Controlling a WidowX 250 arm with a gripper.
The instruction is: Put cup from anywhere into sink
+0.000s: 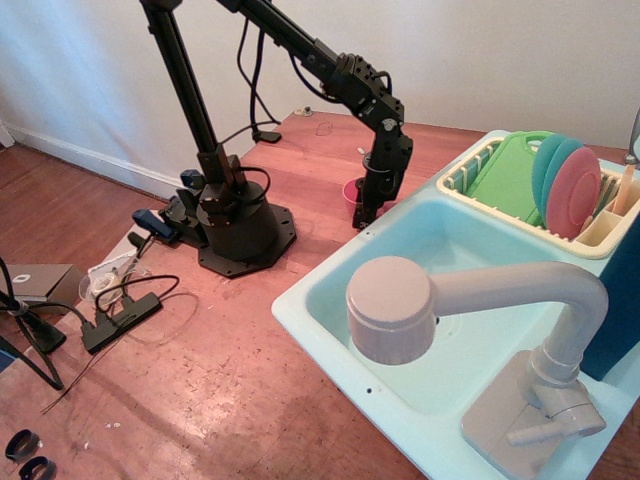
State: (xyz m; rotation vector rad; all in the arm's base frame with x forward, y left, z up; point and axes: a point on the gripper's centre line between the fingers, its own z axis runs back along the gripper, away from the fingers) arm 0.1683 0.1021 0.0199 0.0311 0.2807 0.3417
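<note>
The pink cup (pixel 351 192) stands on the wooden table just beyond the far left rim of the aqua sink (pixel 330 300). Only its left side shows. The rest is hidden behind my gripper (pixel 364 212). The gripper is low, pointing down, right at the cup and close to the sink's rim. Its fingers are dark and overlap the cup, so I cannot tell whether they are open or closed on it. The sink's basin (pixel 470 290) lies to the right of the gripper, with a beige-grey faucet (pixel 440 310) over its near side.
A cream dish rack (pixel 590 235) with a green board (pixel 512 175) and pink and teal plates (pixel 570 190) sits at the sink's far right. The arm's black base (pixel 240 225) stands left of the cup. Cables and a power strip (pixel 120 315) lie at the left.
</note>
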